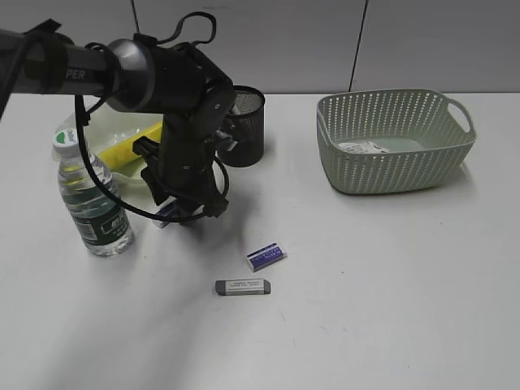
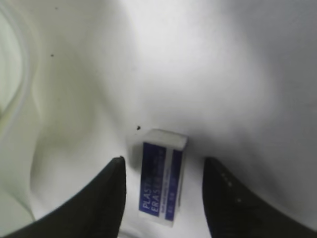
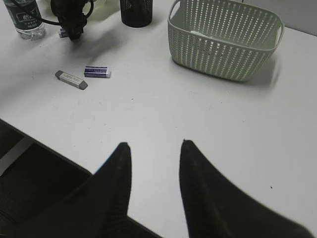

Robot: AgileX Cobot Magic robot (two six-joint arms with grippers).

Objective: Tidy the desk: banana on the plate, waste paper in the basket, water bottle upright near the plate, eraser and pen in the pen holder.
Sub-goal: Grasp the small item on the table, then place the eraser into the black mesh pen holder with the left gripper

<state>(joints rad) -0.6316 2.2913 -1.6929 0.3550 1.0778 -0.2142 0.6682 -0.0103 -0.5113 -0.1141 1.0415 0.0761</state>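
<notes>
Left gripper [image 2: 161, 198] points down at the desk [image 1: 390, 309] just in front of the plate [image 1: 122, 130], its black jaws spread apart with a white eraser in a blue sleeve [image 2: 162, 183] lying flat between them; neither jaw touches the eraser, so it is not yet gripped. In the exterior view this eraser shows only as a small blue and white corner under the arm. A second blue-sleeved eraser [image 1: 266, 257] lies farther out on the open desk, and just in front of it rests a short grey bar-shaped object [image 1: 243, 287] with a label. The water bottle [image 1: 89, 199] stands upright at the left, near the plate, where the yellow banana [image 1: 130, 146] lies. The black mesh pen holder [image 1: 244, 126] stands behind the arm. The sage-green basket [image 1: 394, 142] sits well to the right with the white waste paper [image 1: 363, 148] inside it. Right gripper [image 3: 153, 148] hovers over the near edge of the desk, far from everything, its jaws parted and holding nothing.
</notes>
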